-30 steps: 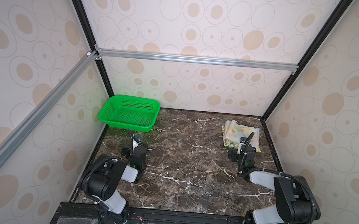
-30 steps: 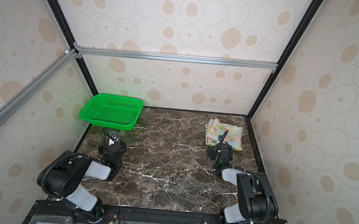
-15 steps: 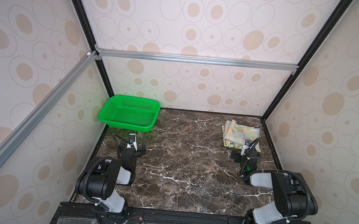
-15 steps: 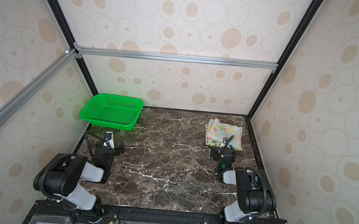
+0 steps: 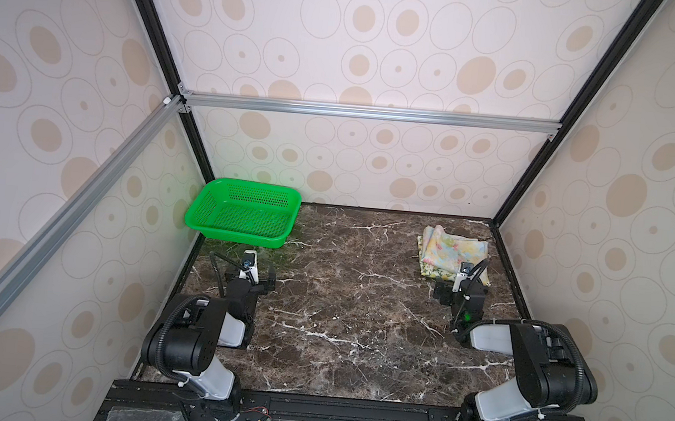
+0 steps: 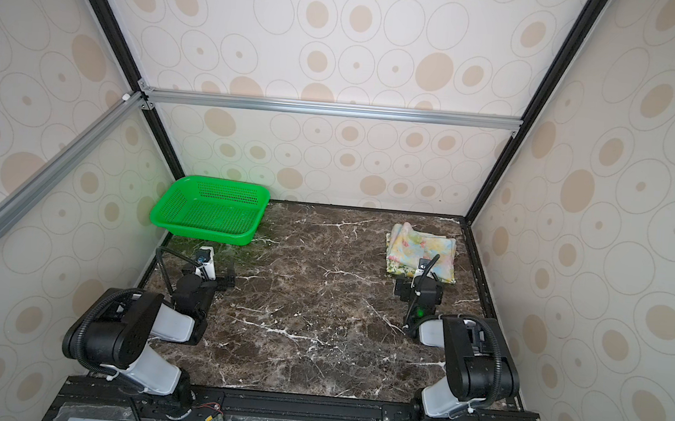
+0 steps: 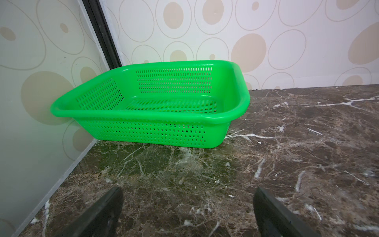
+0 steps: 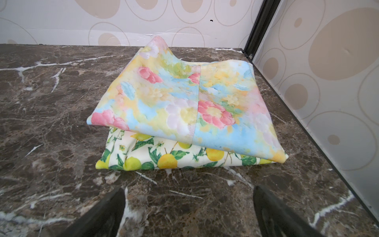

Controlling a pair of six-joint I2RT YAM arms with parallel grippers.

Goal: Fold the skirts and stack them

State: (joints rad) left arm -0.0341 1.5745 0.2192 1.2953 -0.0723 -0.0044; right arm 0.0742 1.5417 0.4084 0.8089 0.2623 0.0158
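I've got the black-and-white left arm (image 5: 191, 340) and right arm (image 5: 543, 363) folded low over the dark marble counter (image 5: 361, 305), elbows toward its near edge. The left gripper (image 5: 251, 281) and right gripper (image 5: 460, 295) face its far edge, jaws wide apart, empty.

No legible text anywhere.

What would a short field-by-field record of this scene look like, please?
top skirt: pastel floral skirt, folded, lying on the lemon-print skirt
bottom skirt: folded, on the marble table, far right corner
basket: green basket, empty, far left corner
left claw: open, holding nothing, facing the basket
right claw: open, holding nothing, just short of the stack
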